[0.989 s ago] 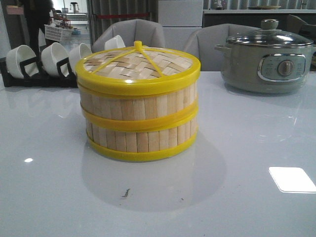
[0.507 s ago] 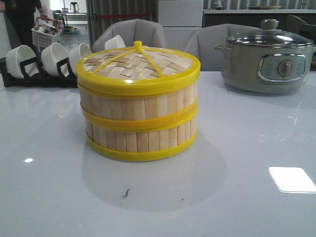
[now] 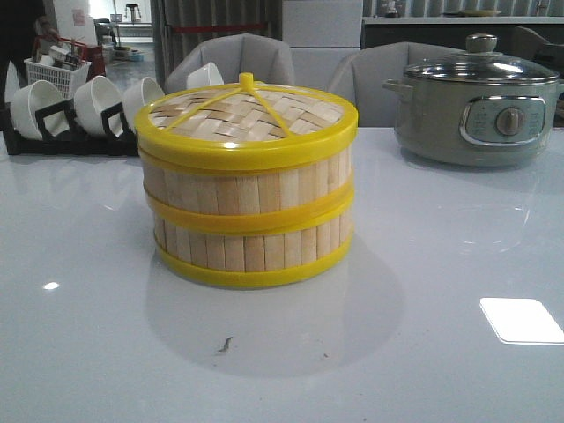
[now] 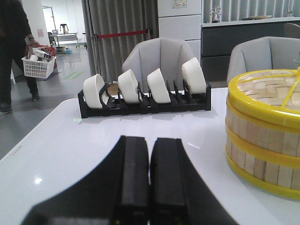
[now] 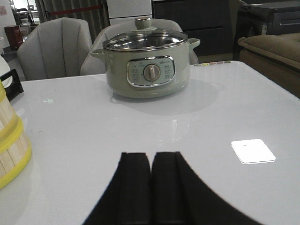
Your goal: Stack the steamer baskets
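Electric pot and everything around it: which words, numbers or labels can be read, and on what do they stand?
None can be read.
Electric pot: marks around its control dial, too small and blurred.
Steamer baskets: no text.
White bowls: no text.

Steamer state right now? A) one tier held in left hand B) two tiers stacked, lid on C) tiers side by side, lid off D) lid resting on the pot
B: the steamer stands as two stacked tiers with the lid on top, and both hands are shut and empty.
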Tool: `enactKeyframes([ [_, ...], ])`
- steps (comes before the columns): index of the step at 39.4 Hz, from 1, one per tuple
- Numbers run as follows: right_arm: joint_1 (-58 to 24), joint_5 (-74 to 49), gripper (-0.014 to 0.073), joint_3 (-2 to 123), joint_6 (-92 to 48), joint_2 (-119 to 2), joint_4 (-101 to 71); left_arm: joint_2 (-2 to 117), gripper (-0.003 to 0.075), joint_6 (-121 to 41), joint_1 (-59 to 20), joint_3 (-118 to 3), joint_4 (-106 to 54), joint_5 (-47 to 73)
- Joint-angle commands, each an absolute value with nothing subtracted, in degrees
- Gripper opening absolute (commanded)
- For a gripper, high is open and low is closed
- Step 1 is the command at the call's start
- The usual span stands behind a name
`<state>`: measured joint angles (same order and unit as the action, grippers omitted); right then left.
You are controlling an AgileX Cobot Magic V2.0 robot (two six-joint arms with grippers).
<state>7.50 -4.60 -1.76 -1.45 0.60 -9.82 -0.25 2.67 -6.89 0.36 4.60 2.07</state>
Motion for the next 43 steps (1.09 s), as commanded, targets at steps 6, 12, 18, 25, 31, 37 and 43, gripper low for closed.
enactKeyframes([
  [6, 7.4, 0.0, 0.0021, -0.9, -1.6, 1.8, -9.7, -1.0, 0.0085, 2.7, -6.8, 0.4, 4.1, -3.0],
  [12, 7.4, 0.0, 0.0021, -0.9, -1.5, 1.8, -4.5, -1.0, 0.0085, 2.7, -6.8, 0.4, 4.1, -3.0],
  [18, 7.4, 0.0, 0.0021, -0.9, -1.5, 1.8, -2.7, -1.0, 0.0085, 2.7, -6.8, 0.4, 4.1, -3.0],
  [25, 7.4, 0.3, 0.0021, -0.9, 1.3, 1.8, -0.4, -1.0, 0.0085, 2.7, -6.8, 0.4, 4.1, -3.0],
  [31, 7.4, 1.0, 0.0021, -0.9, 1.6, 1.8, 0.0, -1.0, 0.0085, 2.7, -6.8, 0.4, 4.1, -3.0],
  [37, 7.4, 1.0, 0.0021, -0.9, 1.6, 1.8, 0.0, -1.0, 0.0085, 2.7, -6.8, 0.4, 4.1, -3.0],
  [43, 7.4, 0.8, 0.0021, -0.9, 1.5, 1.8, 0.0, -1.0, 0.0085, 2.7, -6.8, 0.4, 4.1, -3.0],
])
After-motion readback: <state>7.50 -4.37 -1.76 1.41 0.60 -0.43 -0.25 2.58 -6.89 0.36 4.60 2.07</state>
